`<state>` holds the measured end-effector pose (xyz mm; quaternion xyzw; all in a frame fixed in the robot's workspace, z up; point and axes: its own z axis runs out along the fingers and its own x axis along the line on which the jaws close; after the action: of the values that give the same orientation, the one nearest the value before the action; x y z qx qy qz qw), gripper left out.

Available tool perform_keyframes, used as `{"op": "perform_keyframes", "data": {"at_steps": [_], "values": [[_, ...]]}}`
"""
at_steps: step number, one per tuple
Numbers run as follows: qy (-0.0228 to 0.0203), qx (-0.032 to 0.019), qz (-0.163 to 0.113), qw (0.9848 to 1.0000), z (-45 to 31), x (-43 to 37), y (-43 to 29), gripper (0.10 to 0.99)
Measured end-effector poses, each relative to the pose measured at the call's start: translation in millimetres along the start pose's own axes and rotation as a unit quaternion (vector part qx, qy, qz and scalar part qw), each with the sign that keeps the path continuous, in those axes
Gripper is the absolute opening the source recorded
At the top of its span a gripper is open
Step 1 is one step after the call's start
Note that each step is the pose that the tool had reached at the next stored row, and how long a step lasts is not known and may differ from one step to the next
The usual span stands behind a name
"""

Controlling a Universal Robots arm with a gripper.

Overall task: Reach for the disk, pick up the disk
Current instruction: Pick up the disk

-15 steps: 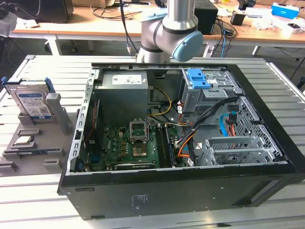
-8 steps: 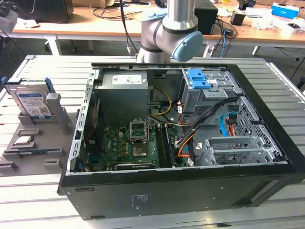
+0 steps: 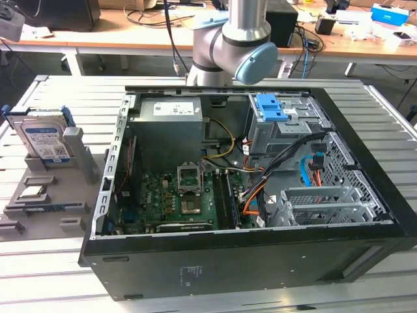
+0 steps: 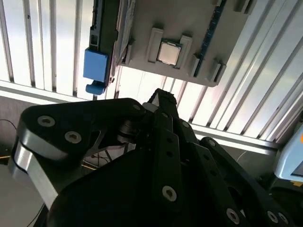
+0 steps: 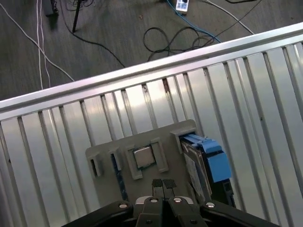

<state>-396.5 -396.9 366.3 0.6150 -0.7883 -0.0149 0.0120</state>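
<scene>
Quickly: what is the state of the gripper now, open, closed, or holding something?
Gripper: closed, holding nothing. The silver-grey rectangular disk in its blue plastic bracket stands untouched in the grey holder.

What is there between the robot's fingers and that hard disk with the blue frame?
In the first wrist view, only a bare strip of the grey holder shows between the fingers and the disk.
</scene>
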Motion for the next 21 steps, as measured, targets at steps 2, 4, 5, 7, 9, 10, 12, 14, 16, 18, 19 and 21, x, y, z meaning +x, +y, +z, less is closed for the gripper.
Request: {"op": "perform_keyframes", "data": {"at_steps": [2, 4, 5, 7, 9, 10, 12, 14, 16, 18, 19, 21], "values": [[0.0007, 0.0000, -0.019, 0.9998, 0.0, 0.0, 0.0, 0.106], [0.0012, 0.0001, -0.032, 0.9995, 0.0, 0.0, 0.0, 0.106], [0.0015, 0.0000, -0.040, 0.9992, 0.0, 0.0, 0.0, 0.106], [0.0021, 0.0000, -0.056, 0.9985, 0.0, 0.0, 0.0, 0.106], [0.0027, 0.0001, -0.071, 0.9975, 0.0, 0.0, 0.0, 0.106], [0.0031, 0.0000, -0.081, 0.9967, 0.0, 0.0, 0.0, 0.106], [0.0036, 0.0001, -0.094, 0.9956, 0.0, 0.0, 0.0, 0.106], [0.0042, 0.0001, -0.111, 0.9938, 0.0, 0.0, 0.0, 0.106], [0.0043, 0.0001, -0.112, 0.9938, 0.0, 0.0, 0.0, 0.106], [0.0043, 0.0001, -0.112, 0.9937, 0.0, 0.0, 0.0, 0.106], [0.0043, 0.0001, -0.112, 0.9937, 0.0, 0.0, 0.0, 0.106], [0.0043, 0.0001, -0.112, 0.9937, 0.0, 0.0, 0.0, 0.114]]}}
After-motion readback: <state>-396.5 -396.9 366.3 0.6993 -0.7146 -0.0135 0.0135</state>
